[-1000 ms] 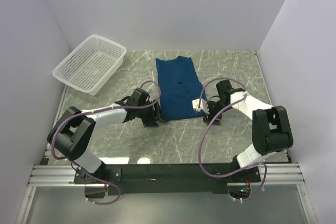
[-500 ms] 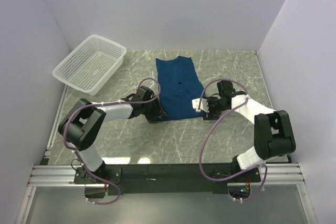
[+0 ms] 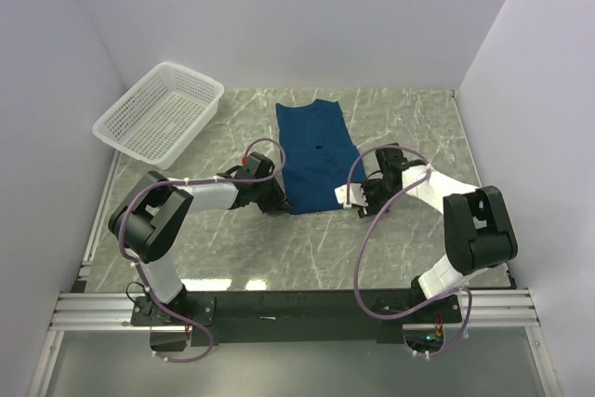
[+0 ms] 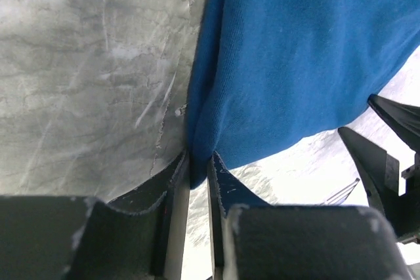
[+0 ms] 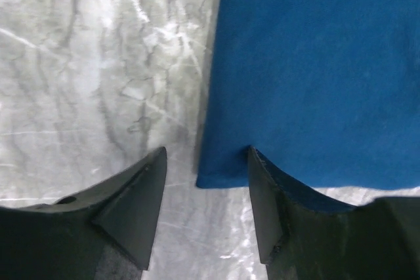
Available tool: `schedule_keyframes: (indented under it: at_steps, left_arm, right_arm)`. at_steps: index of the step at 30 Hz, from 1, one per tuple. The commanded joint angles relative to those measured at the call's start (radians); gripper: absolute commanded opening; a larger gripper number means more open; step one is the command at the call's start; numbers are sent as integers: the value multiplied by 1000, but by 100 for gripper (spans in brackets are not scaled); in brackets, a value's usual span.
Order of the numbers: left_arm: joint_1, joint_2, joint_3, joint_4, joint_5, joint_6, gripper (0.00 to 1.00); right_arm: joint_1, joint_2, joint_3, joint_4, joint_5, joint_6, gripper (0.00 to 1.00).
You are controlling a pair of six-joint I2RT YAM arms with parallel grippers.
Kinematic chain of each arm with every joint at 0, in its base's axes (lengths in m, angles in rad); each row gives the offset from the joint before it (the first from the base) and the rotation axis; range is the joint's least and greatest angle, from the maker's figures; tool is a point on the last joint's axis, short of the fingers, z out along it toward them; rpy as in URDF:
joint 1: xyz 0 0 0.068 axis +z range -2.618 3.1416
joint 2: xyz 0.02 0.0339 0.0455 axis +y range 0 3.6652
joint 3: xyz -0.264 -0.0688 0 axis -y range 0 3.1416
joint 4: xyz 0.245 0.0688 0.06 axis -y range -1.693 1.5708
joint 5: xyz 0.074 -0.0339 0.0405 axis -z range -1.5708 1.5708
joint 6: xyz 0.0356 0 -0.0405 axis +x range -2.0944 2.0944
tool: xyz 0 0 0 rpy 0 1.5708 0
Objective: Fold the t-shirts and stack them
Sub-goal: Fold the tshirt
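The dark blue t-shirt (image 3: 316, 151) lies flat as a long folded strip on the desk (image 3: 409, 118), running from near the far edge toward the middle. The left claw (image 3: 275, 202) sits at its near left corner, narrowed to a pinch on the cloth's folded edge. The right claw (image 3: 353, 195) is low at the near right corner and wide, with one finger over cloth and the other over bare marble. A white mesh basket (image 3: 158, 116) stands at the far left corner.

On grey marbled tabletop (image 3: 409, 109) lay dark blue cotton t-shirt (image 3: 316, 155); white plastic mesh basket (image 3: 160, 113) far-left, behind; left gripper (image 3: 277, 204) at shirt's near-left corner, right gripper (image 3: 346, 197) at near-right.
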Motion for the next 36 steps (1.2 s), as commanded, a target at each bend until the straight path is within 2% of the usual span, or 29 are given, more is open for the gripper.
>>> schedule_keyframes:
  at_steps: [1, 3, 8, 9, 10, 11, 15, 18, 25, 30, 36]
  left_arm:
    - [-5, 7, 1, 28, 15, 31, 21]
    - [-5, 5, 1, 55, 27, 34, 19]
    - [-5, -10, -12, 74, 53, 49, 12]
    - [-5, -12, -15, 79, 59, 51, 8]
    - [-5, -15, -18, 82, 64, 52, 6]
    - [-5, -18, -28, 91, 70, 54, 5]
    - [-8, -39, -74, 112, 107, 49, 1]
    - [-27, -73, -124, 120, 133, 45, 1]
    - [-177, -199, -242, 141, 174, -35, 1]
    - [-196, -269, -273, 148, 150, -60, 0]
    - [-55, -185, -128, 100, 164, 18, 0]
  right_arm:
    - [32, 49, 46, 37, 58, 44, 56]
    - [41, 70, 61, 45, 77, 73, 53]
    - [47, 78, 73, 52, 86, 97, 28]
    - [47, 72, 66, 55, 87, 94, 23]
    - [47, 67, 61, 48, 87, 90, 8]
    - [47, 63, 46, 46, 87, 89, 0]
    - [47, -9, -6, -3, 74, 37, 0]
    - [49, -77, -32, -116, 54, 21, 0]
    - [44, -253, -117, -323, -15, 0, 0]
    - [46, -319, -126, -281, -51, 112, 0]
    - [41, -157, 105, -167, -19, 351, 0]
